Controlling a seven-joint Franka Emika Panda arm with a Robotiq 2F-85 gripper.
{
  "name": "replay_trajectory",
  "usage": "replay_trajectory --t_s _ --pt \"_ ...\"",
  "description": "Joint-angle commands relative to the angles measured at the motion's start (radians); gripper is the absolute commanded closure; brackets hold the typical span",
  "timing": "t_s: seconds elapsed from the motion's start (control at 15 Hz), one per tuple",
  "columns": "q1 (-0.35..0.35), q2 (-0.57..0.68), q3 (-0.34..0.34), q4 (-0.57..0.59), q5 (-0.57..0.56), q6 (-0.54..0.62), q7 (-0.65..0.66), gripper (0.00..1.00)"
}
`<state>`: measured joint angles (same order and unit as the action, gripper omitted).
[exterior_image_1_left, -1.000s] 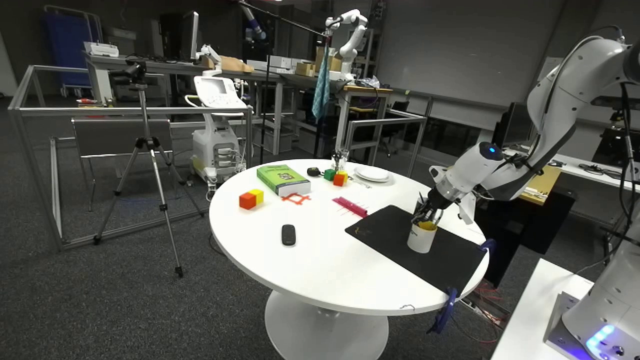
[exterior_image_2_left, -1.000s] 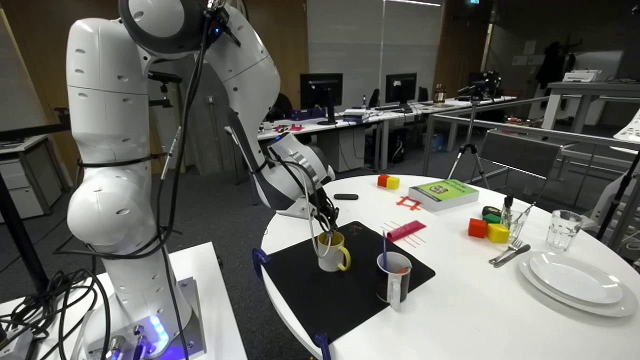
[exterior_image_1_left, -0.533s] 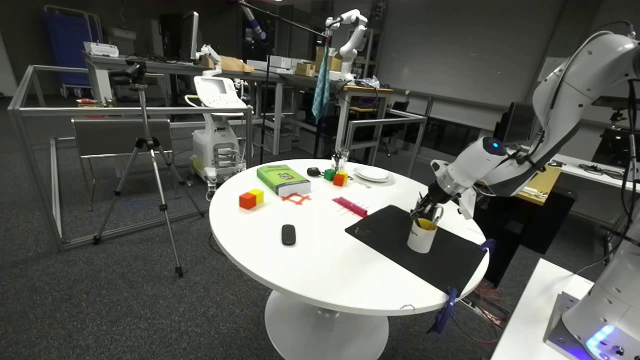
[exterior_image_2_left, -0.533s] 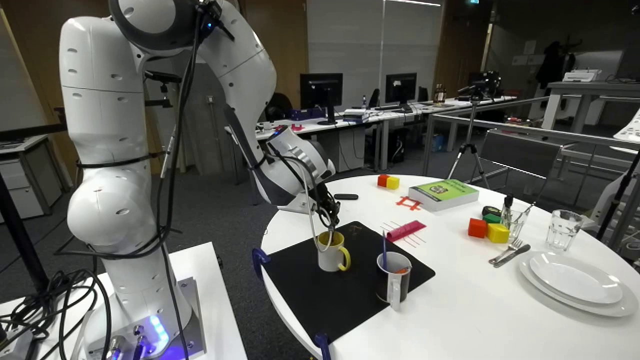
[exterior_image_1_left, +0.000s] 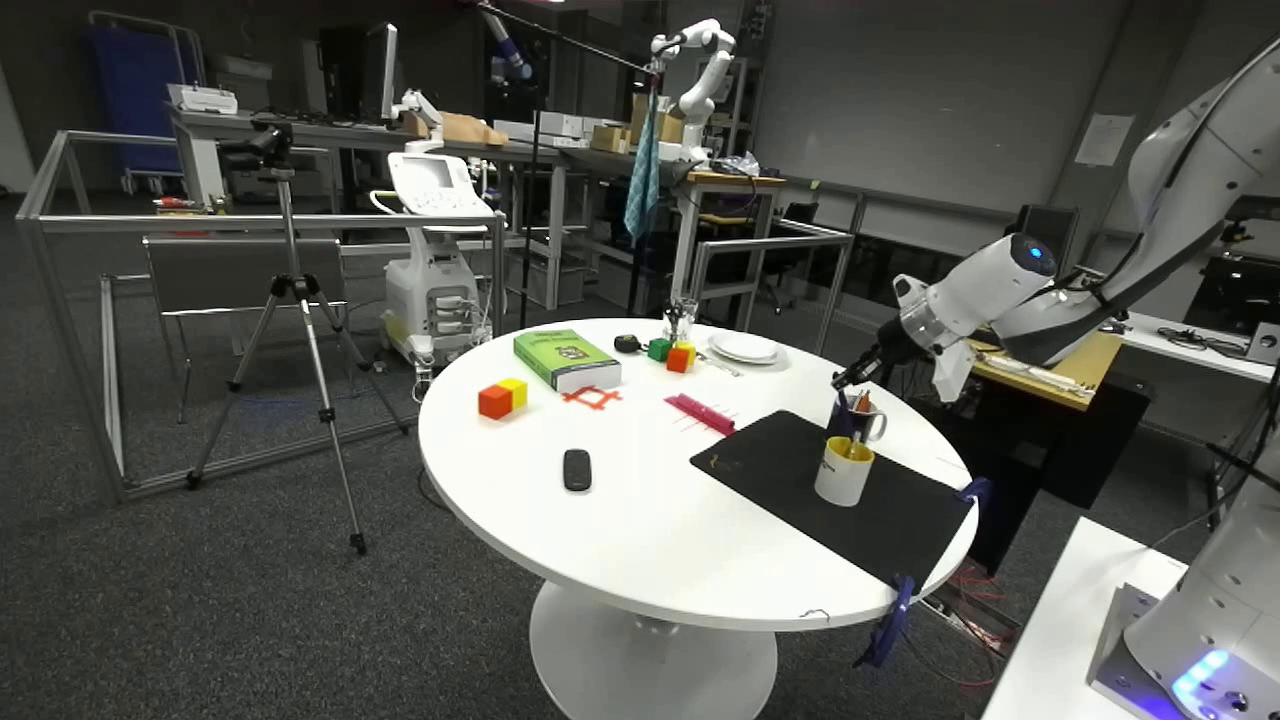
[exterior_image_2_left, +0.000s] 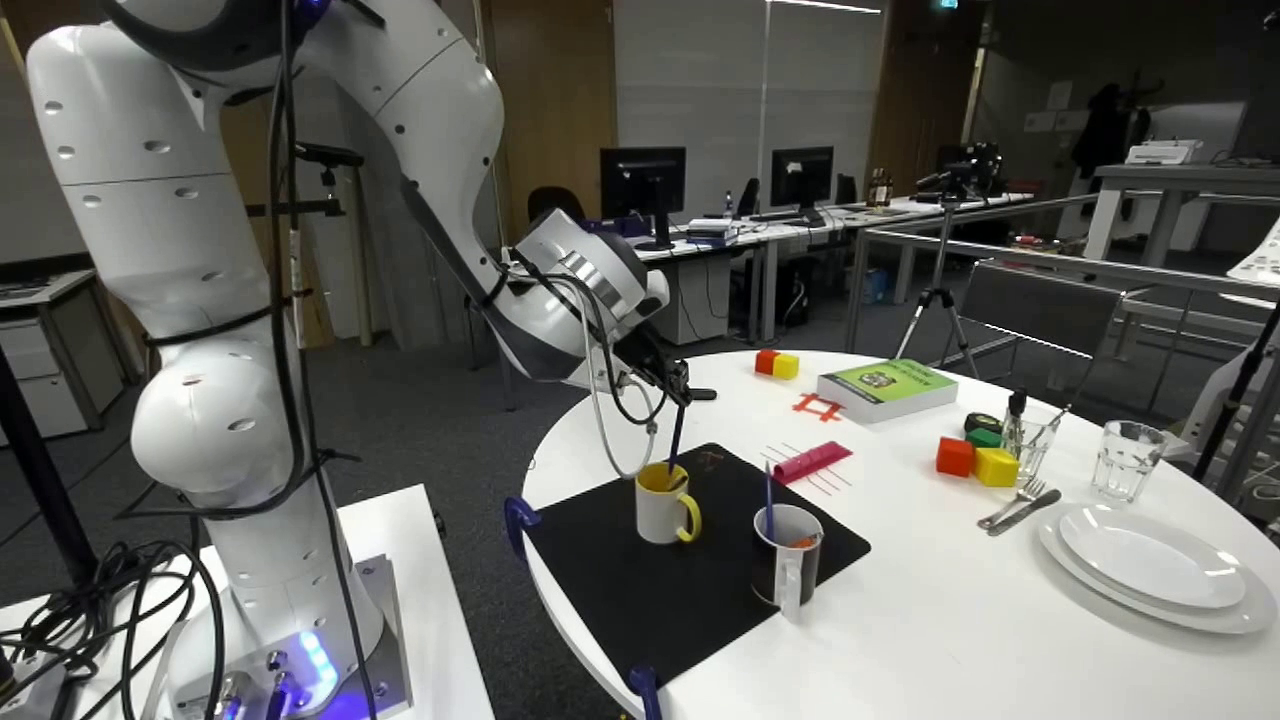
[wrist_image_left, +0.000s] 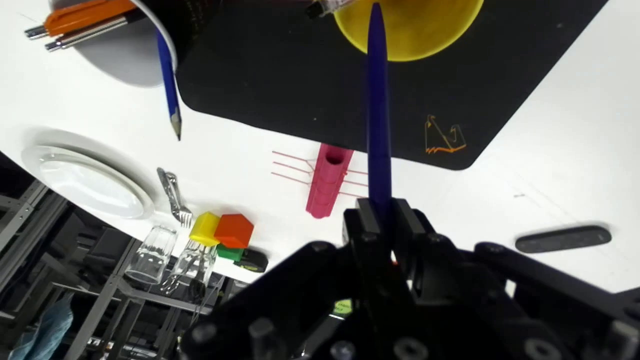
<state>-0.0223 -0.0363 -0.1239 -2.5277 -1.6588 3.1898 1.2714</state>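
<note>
My gripper (wrist_image_left: 384, 215) is shut on a dark blue pen (wrist_image_left: 378, 115), which points down from the fingertips. In both exterior views the gripper (exterior_image_2_left: 683, 394) hangs above a white mug with a yellow inside (exterior_image_2_left: 660, 515), which stands on a black mat (exterior_image_2_left: 640, 590). The pen's lower end overlaps the mug's opening; I cannot tell whether it is inside or just above. A clear-barrelled pen (wrist_image_left: 330, 7) leans in that mug. Beside it stands a second mug (exterior_image_2_left: 768, 572), dark and grey, holding a blue pencil (wrist_image_left: 169, 82) and an orange pen (wrist_image_left: 85, 17).
Beyond the mat lie a pink holder (exterior_image_2_left: 812, 460) with thin rods, a black remote (exterior_image_1_left: 577, 470) and a green book (exterior_image_1_left: 568, 360). Coloured blocks (exterior_image_2_left: 975, 462), drinking glasses (exterior_image_2_left: 1125, 460), cutlery (exterior_image_2_left: 1020, 506) and stacked plates (exterior_image_2_left: 1150, 560) sit further off. Blue clamps (exterior_image_1_left: 890, 620) grip the table edge.
My gripper has risen from low over the yellow-lined mug, and the arm has drawn up and back. The blue pen now shows below the fingers. Both mugs stay in place.
</note>
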Motion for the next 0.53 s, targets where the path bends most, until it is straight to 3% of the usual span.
replay_trajectory --t_s 0.0,0.47 --pt "-0.034 -0.142 -0.039 -0.051 -0.036 0.057 0.05 0.97" --pt "-0.049 -0.272 -0.149 -0.005 -0.017 0.13 0.133 0.97"
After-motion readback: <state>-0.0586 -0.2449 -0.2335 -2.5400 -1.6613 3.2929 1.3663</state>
